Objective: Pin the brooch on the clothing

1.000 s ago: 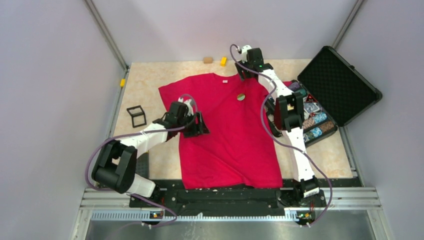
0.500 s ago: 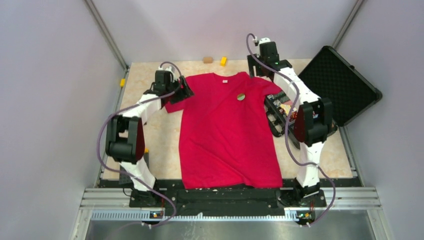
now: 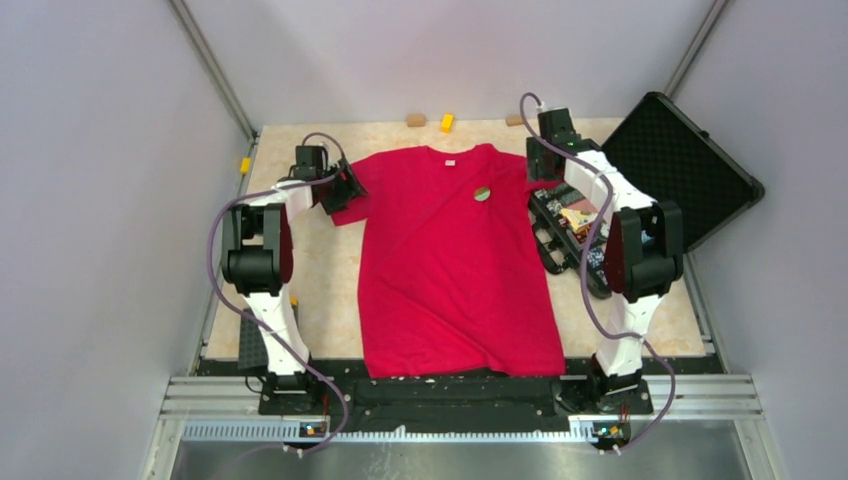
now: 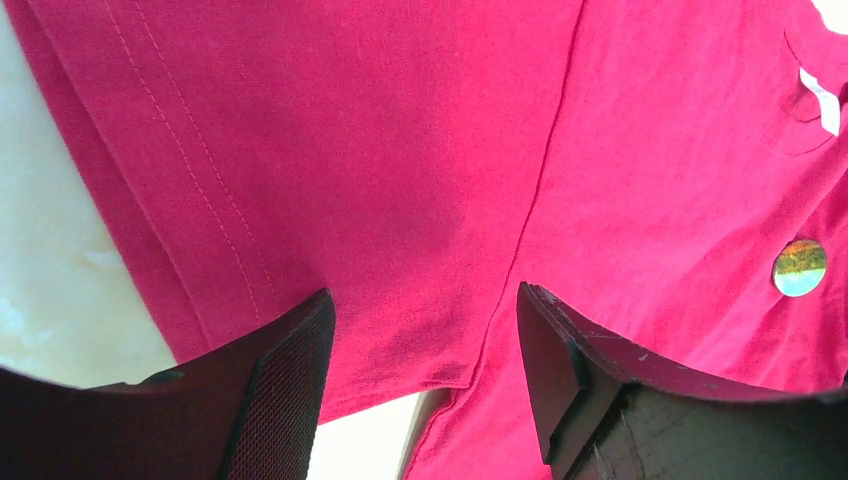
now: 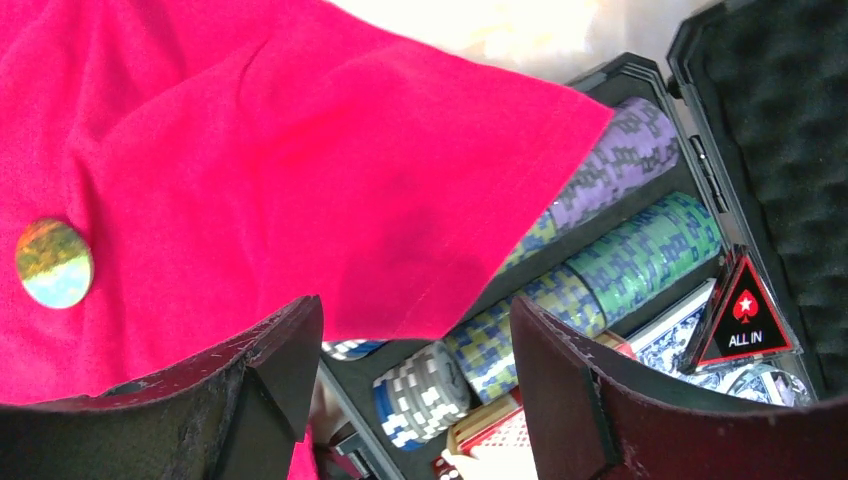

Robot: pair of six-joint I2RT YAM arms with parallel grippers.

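The clothing, a red T-shirt (image 3: 455,260), lies flat on the table with its neck at the far side. The brooch (image 3: 482,194), a small round greenish badge, sits on the shirt's chest; it also shows as the brooch (image 4: 800,267) and the brooch (image 5: 54,263). My left gripper (image 3: 342,187) hovers open over the left sleeve (image 4: 330,180), nothing between its fingers. My right gripper (image 3: 548,168) stands open above the right sleeve (image 5: 400,200), which drapes over the case's edge. A white neck label (image 4: 822,100) shows by the collar.
An open black case (image 3: 680,165) stands right of the shirt, holding rows of poker chips (image 5: 640,250), cards and an "ALL IN" marker (image 5: 745,325). Small yellow (image 3: 447,122) and tan (image 3: 415,120) blocks lie at the far edge. Both folded arms flank the shirt.
The left gripper swung from the shirt's left side up to the left sleeve and outward. The right gripper moved right from the collar area to the right sleeve. The brooch stayed put.
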